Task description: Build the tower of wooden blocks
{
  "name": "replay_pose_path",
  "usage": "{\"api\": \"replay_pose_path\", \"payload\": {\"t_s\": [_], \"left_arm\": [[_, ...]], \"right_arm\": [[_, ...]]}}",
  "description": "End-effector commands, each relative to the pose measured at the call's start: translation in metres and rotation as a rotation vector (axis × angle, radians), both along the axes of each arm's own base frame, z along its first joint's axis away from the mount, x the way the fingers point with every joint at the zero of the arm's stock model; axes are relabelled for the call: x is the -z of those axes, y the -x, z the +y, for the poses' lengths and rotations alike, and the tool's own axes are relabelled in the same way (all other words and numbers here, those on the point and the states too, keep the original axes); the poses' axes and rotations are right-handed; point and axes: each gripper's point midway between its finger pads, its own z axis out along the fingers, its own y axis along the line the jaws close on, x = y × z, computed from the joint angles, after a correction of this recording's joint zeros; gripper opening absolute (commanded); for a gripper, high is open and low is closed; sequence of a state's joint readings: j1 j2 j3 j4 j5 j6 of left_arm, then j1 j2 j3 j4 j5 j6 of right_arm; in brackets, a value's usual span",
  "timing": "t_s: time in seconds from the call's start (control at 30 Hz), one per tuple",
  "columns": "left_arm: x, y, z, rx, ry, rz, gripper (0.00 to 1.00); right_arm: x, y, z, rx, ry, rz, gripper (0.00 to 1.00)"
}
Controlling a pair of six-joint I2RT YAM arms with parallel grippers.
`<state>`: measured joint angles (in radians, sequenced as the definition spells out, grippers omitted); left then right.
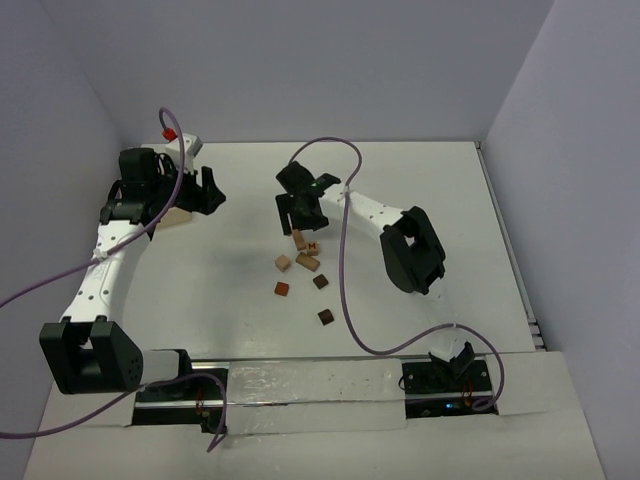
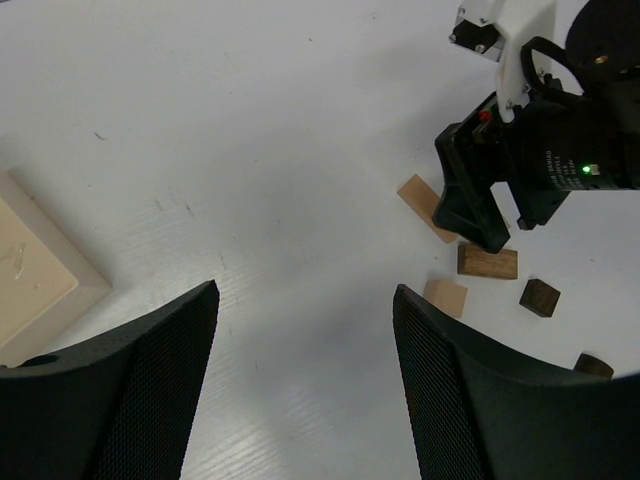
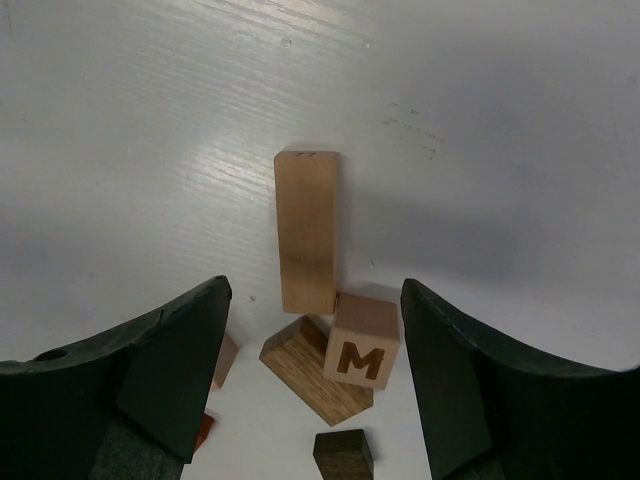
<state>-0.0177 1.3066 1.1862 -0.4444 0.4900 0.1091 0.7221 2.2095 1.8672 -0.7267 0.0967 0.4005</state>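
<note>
Right wrist: my right gripper [image 3: 312, 295] is spread wide and empty, the long tan wooden block [image 3: 307, 230] lying between its fingers on the white table [image 3: 120, 120]. My left gripper [image 2: 305, 298] gapes wide, empty too.

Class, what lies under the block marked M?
A darker brown block pokes out beneath the M block; its covered part, and whether they touch, cannot be seen.

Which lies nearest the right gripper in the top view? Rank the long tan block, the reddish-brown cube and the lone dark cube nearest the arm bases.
1. long tan block, just below the open right gripper.
2. reddish-brown cube, at the lower left of the cluster.
3. lone dark cube, lowest in the view, towards the bases.
</note>
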Motion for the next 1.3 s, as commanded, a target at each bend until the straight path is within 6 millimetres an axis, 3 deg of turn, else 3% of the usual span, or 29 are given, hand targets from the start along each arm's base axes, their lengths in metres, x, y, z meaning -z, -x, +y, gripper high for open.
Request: {"api": "replay_pose_path", "payload": {"t_s": [0.0, 0.3, 0.37, 0.53, 0.63, 0.7, 0.83, 0.87, 0.93, 1.1, 1.27], "left_arm": [[-0.027, -0.004, -0.002, -0.009, 0.042, -0.097, 0.77], [-0.024, -0.004, -0.004, -0.001, 0.05, -0.096, 0.77], [-0.024, -0.004, -0.004, 0.001, 0.051, -0.1, 0.77], [-0.02, -0.003, -0.003, 0.003, 0.039, -0.094, 0.77], [-0.019, -0.003, -0.002, 0.001, 0.029, -0.097, 0.77], [-0.017, -0.002, -0.002, 0.001, 0.029, -0.093, 0.77], [-0.018, -0.004, -0.003, 0.001, 0.041, -0.097, 0.78], [-0.018, -0.004, -0.003, 0.001, 0.042, -0.097, 0.78], [-0.017, -0.003, -0.005, 0.016, 0.046, -0.091, 0.79], [-0.014, 0.003, -0.016, 0.094, 0.063, -0.069, 0.82], [-0.014, 0.002, -0.018, 0.107, 0.073, -0.069, 0.88]], "right_arm": [[-0.001, -0.004, 0.013, 0.002, -0.022, 0.005, 0.74], [0.027, -0.001, 0.019, -0.008, -0.008, 0.066, 0.63], [0.033, 0.0, 0.019, -0.013, -0.003, 0.077, 0.56], [0.042, 0.0, 0.019, -0.021, 0.006, 0.091, 0.26], [0.037, -0.003, 0.019, -0.013, 0.003, 0.082, 0.11], [0.025, -0.006, 0.018, -0.009, -0.005, 0.06, 0.05], [-0.028, -0.024, 0.0, 0.008, -0.03, -0.052, 0.0], [-0.029, -0.025, -0.007, 0.017, -0.024, -0.053, 0.0], [-0.054, -0.032, -0.022, -0.045, -0.035, -0.121, 0.0], [-0.053, -0.035, -0.069, -0.186, 0.056, -0.186, 0.0], [-0.023, -0.025, -0.083, -0.303, 0.118, -0.151, 0.0]]}}
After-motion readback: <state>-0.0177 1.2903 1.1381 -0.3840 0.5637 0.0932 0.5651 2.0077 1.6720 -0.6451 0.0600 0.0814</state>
